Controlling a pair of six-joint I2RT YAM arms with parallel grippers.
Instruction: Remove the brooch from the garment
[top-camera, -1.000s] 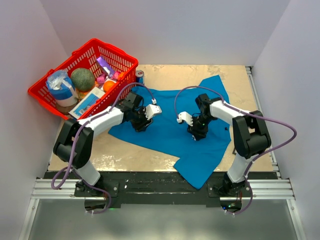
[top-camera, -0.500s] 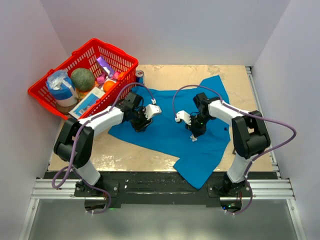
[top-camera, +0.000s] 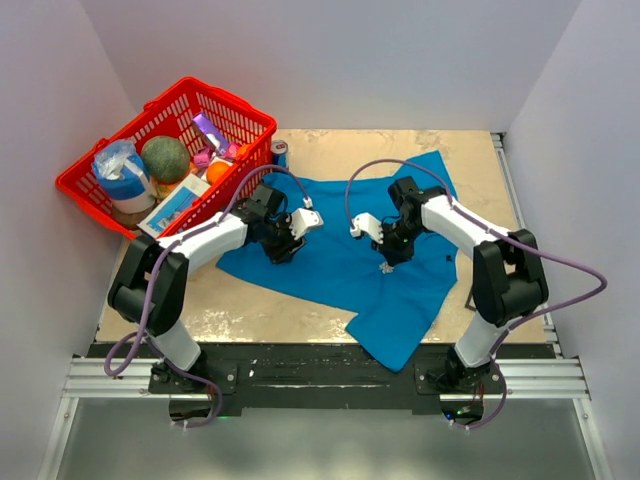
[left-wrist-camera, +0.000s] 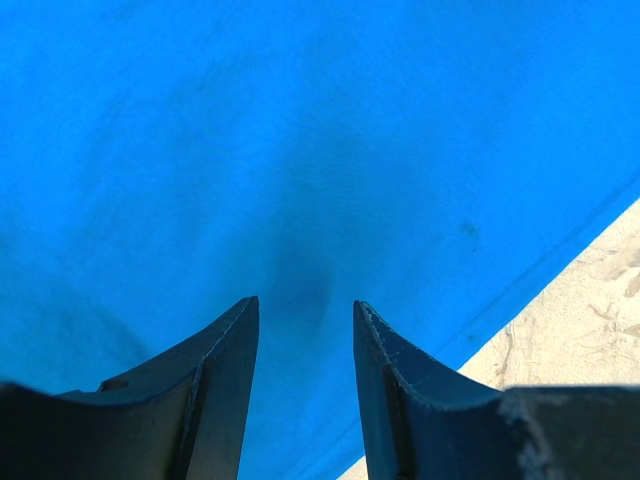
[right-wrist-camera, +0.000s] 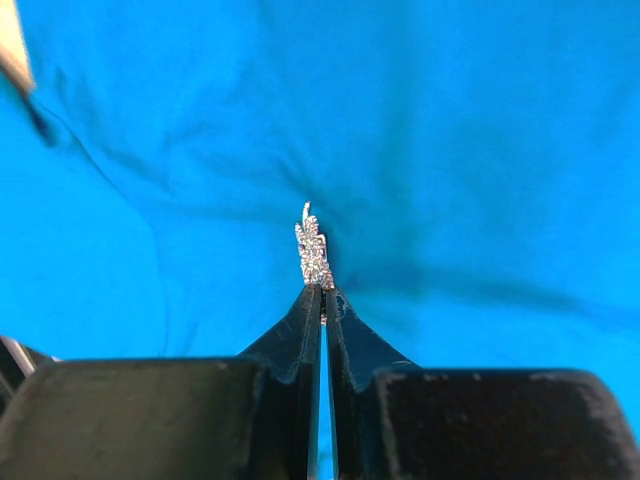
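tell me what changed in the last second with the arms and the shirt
The right gripper closed its jaws onto the brooch. Its arm shifted a little, and the T-shirt was tugged so that its near right edge drew inward. The left gripper stayed open over the cloth in the same spot, and the red basket did not move.

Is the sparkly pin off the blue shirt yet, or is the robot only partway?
Partway. Done: the right fingers are shut on the brooch. In hand: the brooch sits right against the garment, with wrinkles running toward it, so it looks not yet free. The left fingers stand open over the cloth farther left. Left to do: pull the brooch clear and lift it away.
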